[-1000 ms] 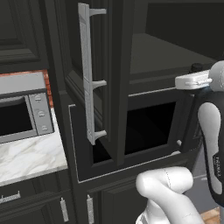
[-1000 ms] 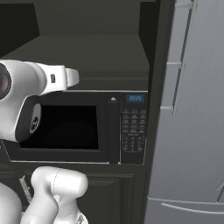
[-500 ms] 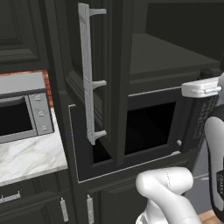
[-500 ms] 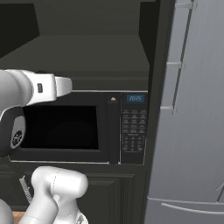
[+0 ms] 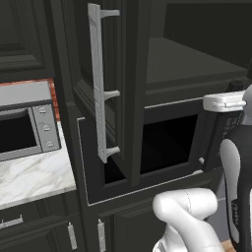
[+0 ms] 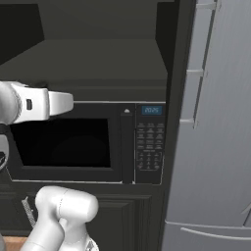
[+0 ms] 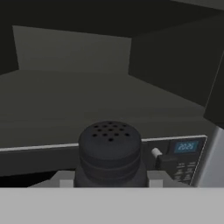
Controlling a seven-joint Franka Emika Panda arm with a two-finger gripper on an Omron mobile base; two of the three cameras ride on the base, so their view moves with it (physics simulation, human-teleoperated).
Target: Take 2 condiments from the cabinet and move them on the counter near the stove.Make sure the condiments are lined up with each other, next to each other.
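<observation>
1. We're gripping a condiment shaker [image 7: 110, 151] w/ our gripper [image 7: 109, 180]; the jaws are clamped on its sides, one pad edge showing at each side of the bottle in the hand view. Fingertips themselves are mostly cut off at the bottom edge.
2. The shaker is sitting upright btwn the jaws, black, w/ a rounded cap dotted w/ small holes facing the camera.
3. We're holding it just in front of the open cabinet [image 5: 133, 88], at about the level of the front lip of the dark inner shelf [image 7: 87, 100], which is stretching away behind the bottle.
4. The black built-in microwave [image 6: 93, 142] is sitting right below that shelf; its blue display [image 7: 186, 146] & keypad [image 6: 149, 147] are showing to the right of the shaker.
5. In the left base view the cabinet door is standing open, w/ its silver bar handle [image 5: 97, 83] running vertically.
6. Further left, the white marble counter [image 5: 29, 179] is carrying a silver microwave [image 5: 24, 125].
7. In the right base view a grey fridge [image 6: 215, 127] is standing at the right, beside the cabinet.
8. We can't tell where the 2nd condiment is.
</observation>
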